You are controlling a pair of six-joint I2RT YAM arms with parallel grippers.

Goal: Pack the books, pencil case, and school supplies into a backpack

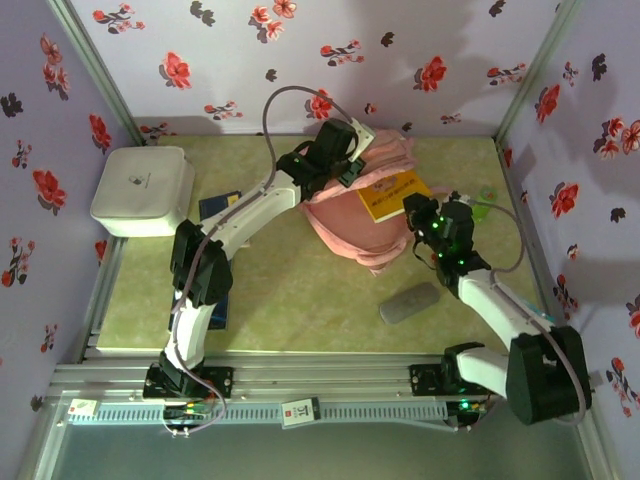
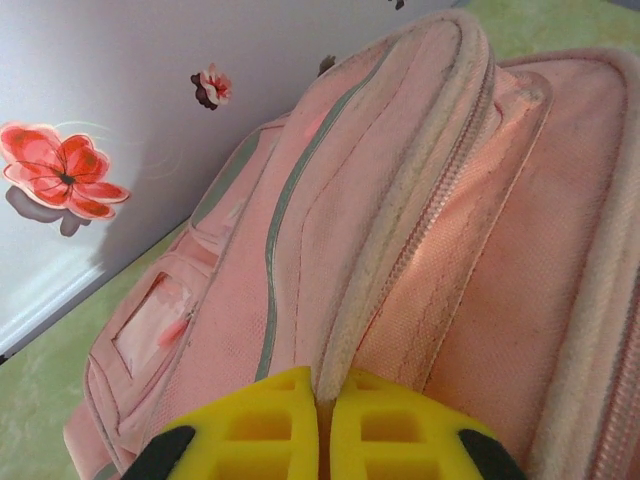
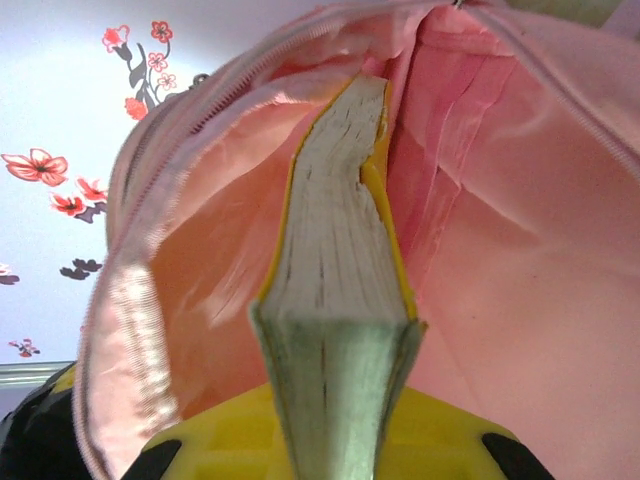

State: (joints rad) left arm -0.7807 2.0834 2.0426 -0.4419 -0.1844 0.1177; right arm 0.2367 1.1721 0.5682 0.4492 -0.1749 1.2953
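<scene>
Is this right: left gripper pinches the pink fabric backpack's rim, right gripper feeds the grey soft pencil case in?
No. The right gripper feeds in a thick yellow paperback book instead; the right wrist view shows it. The rest holds.

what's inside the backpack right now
The yellow book, clamped in the right gripper, is partway inside the backpack, pink lining around it. Anything deeper is hidden by book and fabric.

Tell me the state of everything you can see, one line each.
backpack, unzipped, mouth open
yellow book, partway into backpack
pencil case, lying on table, outside backpack
left gripper, shut on backpack rim
right gripper, shut on yellow book
white box, closed
</scene>
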